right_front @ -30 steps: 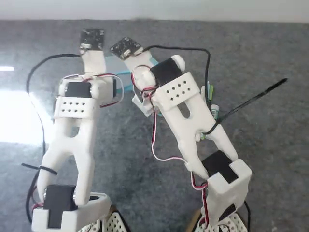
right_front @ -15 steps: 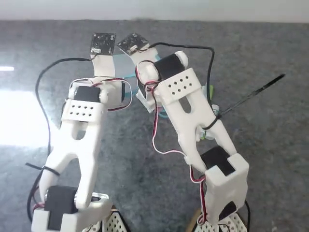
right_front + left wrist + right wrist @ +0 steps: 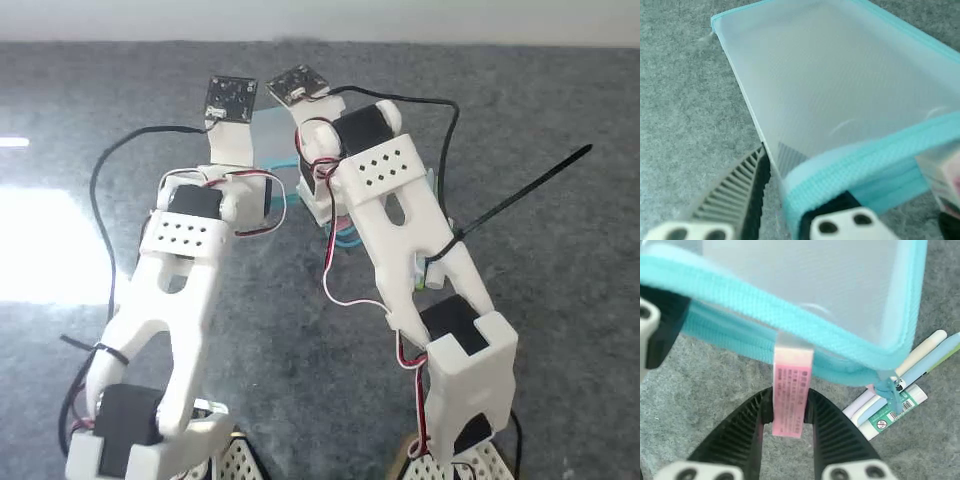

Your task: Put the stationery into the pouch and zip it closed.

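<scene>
Two arms are on my screen, wrists crowded together at the far end of the grey table (image 3: 560,330), with only a narrow gap between them. Out left there's a wide stretch of tabletop with a bright glare patch, so that side has the room.

The left arm (image 3: 170,290) has its left gripper (image 3: 782,175) at the corner of the pouch (image 3: 840,85). It looks pinched on the teal zipper edge, with the ribbed finger outside and the other one tucked under the lip, and the mouth gapes there. The pouch is see-through and lies between the two wrists.

The right arm (image 3: 410,220) sits right up against the mouth. Its right gripper (image 3: 790,394) is clamped on a pink and white eraser (image 3: 793,371), whose top end meets the upper zipper lip. I can't tell if it's past the lip.

The zipper pull (image 3: 891,390) hangs at the pouch's end corner. Just beside it, the pens (image 3: 912,375) lie on the table outside the pouch. A black zip tie (image 3: 530,195) pokes off the right arm, with more open table beyond it.
</scene>
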You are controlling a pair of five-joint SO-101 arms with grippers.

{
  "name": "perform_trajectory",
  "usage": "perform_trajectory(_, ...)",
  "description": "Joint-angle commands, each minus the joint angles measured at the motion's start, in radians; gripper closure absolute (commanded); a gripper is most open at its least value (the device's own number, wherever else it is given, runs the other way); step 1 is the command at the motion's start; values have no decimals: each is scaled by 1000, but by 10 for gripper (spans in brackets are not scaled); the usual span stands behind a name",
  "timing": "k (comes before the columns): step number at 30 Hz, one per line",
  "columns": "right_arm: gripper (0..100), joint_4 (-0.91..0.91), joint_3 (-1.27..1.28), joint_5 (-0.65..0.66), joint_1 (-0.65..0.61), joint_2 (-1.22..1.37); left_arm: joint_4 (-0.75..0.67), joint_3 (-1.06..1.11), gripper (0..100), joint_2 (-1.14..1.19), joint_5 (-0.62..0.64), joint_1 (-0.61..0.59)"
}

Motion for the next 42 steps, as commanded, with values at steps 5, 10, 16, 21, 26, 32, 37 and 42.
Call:
perform_trajectory(5, 991, 15, -31, 11, 35, -4, 6, 41, 990, 12, -9, 48)
perform_trajectory(10, 991, 30, -31, 15, 41, -2, 5, 65, 990, 12, -17, 69)
perform_trajectory(16, 991, 36, -25, 15, 41, -2, 2, 104, 990, 11, -43, 144)
perform_trajectory(21, 991, 39, -25, 14, 68, -2, 0, 105, 990, 12, -26, 130)
perform_trajectory(26, 991, 12, -64, 6, 74, -27, 8, 102, 990, 12, -28, 137)
perform_trajectory(32, 991, 36, -150, 31, 71, -27, 115, 35, 990, 2, -75, 140)
perform_trajectory(37, 991, 39, -150, 58, 77, 71, 123, 33, 990, 2, -138, 140)
perform_trajectory(42, 988, 39, -155, 58, 88, 94, 117, 35, 990, 12, -158, 133)
